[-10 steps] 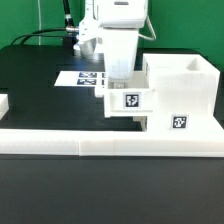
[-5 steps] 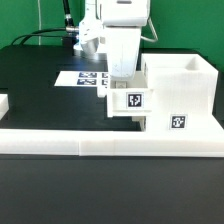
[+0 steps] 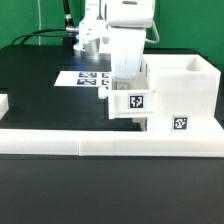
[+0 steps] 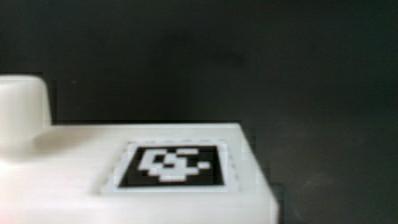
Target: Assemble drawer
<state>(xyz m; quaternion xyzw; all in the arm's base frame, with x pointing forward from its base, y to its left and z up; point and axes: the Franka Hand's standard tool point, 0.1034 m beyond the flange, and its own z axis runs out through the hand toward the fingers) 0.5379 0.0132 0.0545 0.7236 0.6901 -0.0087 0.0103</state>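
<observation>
In the exterior view my gripper (image 3: 123, 82) reaches down from above and is shut on a small white tray box (image 3: 133, 103) with a black-and-white tag on its front. The tray box is against the open side of the large white casing (image 3: 188, 88), which stands at the exterior view's right and bears a tag low on its front. The fingertips are hidden by the tray box's wall. The wrist view shows the tray box's tagged white face (image 4: 175, 164) and a rounded white knob-like part (image 4: 18, 112) over the black table; no fingers show there.
A long low white border rail (image 3: 60, 141) runs along the front of the black table. The marker board (image 3: 84, 77) lies behind the gripper. A small white part (image 3: 3, 103) shows at the exterior view's left edge. Black cables lie at the back.
My gripper has carried the tray box toward the exterior view's right, closer into the casing's open side. The casing has shifted slightly.
</observation>
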